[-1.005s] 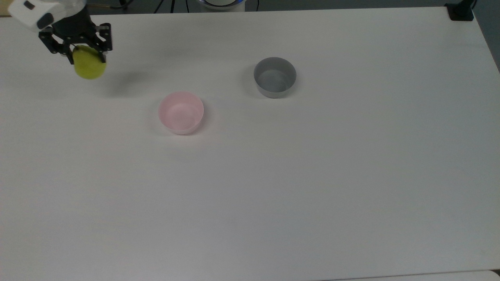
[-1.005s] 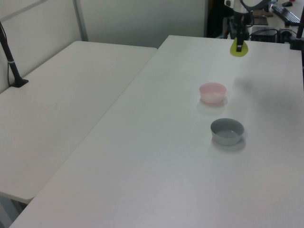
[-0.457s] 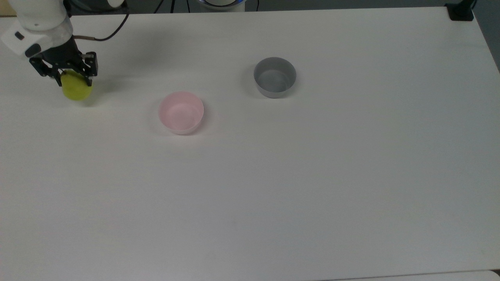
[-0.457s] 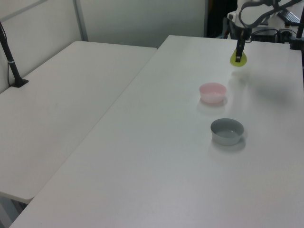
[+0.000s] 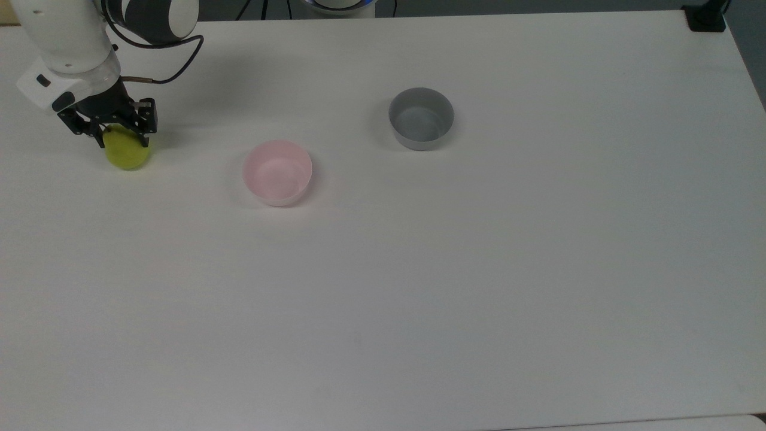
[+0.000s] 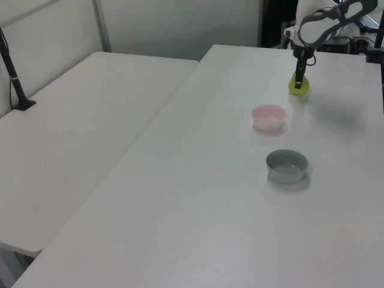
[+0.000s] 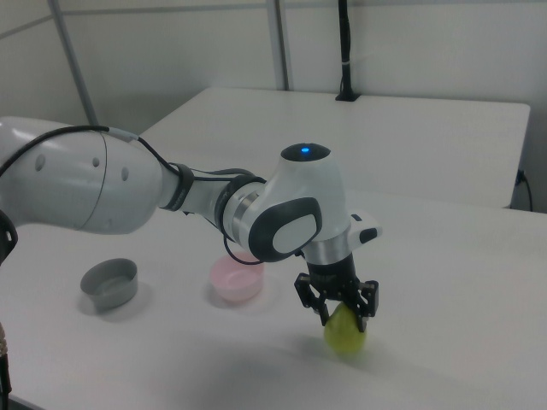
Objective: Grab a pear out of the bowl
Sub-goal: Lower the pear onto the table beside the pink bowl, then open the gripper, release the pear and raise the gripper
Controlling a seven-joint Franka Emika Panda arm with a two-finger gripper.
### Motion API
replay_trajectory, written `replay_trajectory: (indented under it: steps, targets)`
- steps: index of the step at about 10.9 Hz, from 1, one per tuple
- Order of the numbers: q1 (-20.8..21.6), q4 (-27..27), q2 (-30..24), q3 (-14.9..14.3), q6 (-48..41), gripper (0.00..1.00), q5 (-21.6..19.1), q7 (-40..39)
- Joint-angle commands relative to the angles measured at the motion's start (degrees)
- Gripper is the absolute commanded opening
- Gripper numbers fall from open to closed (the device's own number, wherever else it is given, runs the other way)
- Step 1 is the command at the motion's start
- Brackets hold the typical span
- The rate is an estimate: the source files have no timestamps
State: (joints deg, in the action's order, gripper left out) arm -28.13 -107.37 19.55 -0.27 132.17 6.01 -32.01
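Observation:
The yellow-green pear (image 5: 127, 154) rests low on the white table at the top view's far left, and my gripper (image 5: 116, 140) is shut on its upper part. The right view has the pear (image 7: 345, 334) touching or nearly touching the tabletop under the gripper (image 7: 339, 309). In the left view the pear (image 6: 299, 87) sits at the far end of the table beneath the gripper (image 6: 297, 82). The pale pink bowl (image 5: 277, 173) stands empty to the pear's right in the top view, well apart from it; the pink bowl (image 6: 268, 117) (image 7: 237, 279) holds nothing.
A grey bowl (image 5: 421, 118) stands empty to the right of and beyond the pink one in the top view. A second white table (image 6: 72, 132) adjoins on the left view's left. A black clamp (image 5: 706, 18) sits at the top view's upper right corner.
The gripper has come down with the pear from above the table to the tabletop, shifting slightly toward the top view's bottom. Both bowls stayed put.

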Motion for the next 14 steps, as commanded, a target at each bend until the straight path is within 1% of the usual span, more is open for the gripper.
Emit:
replay_trajectory:
  steps: [1,2,3,5,6,8,10,11,13,14]
  targets:
    - [0.71,-0.65,0.32,-0.52,1.51,0.61,0.32,-0.07]
    - [0.71,-0.56,0.23,-0.52,1.25,0.94,0.32,0.01]
    - [0.71,-0.65,-0.12,-0.52,0.9,1.0,0.32,0.71]
    - [0.97,-0.3,-1.61,-0.52,0.11,1.0,0.32,4.39]
    - [1.23,-0.13,-2.92,-0.52,-1.64,1.0,0.32,5.89]
    - [2.98,2.06,-6.43,-0.52,-8.82,1.0,0.23,6.6]
    - [6.14,6.97,-9.86,-0.52,-20.67,1.0,0.05,9.75]
    - [7.99,9.17,-11.79,-0.43,-25.43,1.0,-0.12,13.08]
    - [12.29,12.43,-15.31,-0.43,-32.3,1.0,-0.91,21.07]
    - [14.4,13.75,-16.55,-0.6,-35.37,1.0,-1.52,22.67]
